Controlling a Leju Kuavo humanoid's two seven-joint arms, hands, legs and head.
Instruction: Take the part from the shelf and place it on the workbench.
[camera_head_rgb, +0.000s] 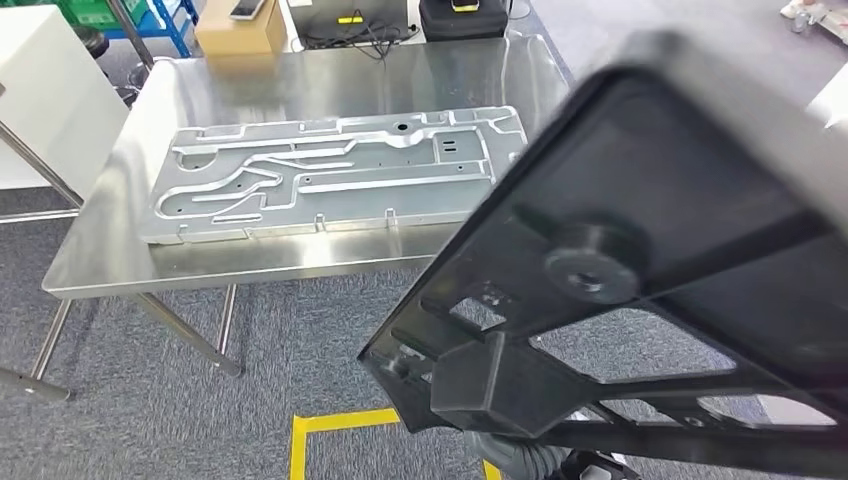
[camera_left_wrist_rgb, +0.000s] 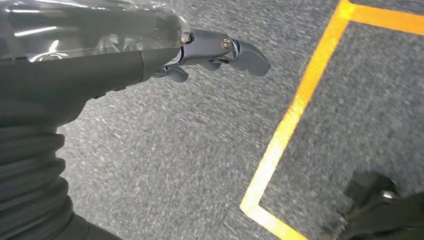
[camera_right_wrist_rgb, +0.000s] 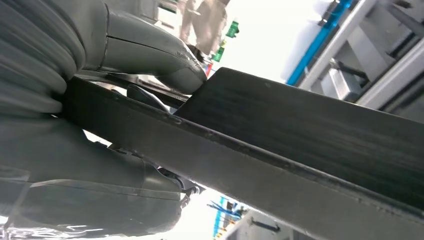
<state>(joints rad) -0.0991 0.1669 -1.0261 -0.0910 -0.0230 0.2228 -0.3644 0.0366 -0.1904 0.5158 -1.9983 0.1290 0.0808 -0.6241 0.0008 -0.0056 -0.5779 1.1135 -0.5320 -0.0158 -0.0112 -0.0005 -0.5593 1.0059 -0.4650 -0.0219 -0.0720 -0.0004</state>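
Now the black part (camera_head_rgb: 640, 290) rides high and close to the head camera, tilted, off the near right corner of the steel surface (camera_head_rgb: 300, 85) and not yet over it. The right hand (camera_right_wrist_rgb: 115, 125) holds it: thumb on one face, fingers (camera_right_wrist_rgb: 145, 95) on the other, clamped at one edge. The left hand (camera_left_wrist_rgb: 215, 52) hangs over grey floor beside the yellow tape (camera_left_wrist_rgb: 295, 110), fingers loosely curled around nothing. A big silver plate (camera_head_rgb: 330, 170) already lies across the middle of the surface, reaching nearly to its near edge. That's the worry, I'd say: the middle isn't clear, so the part could come down on the plate or catch an edge. One hand gripping a wide frame at its rim also invites it to swing or slip.
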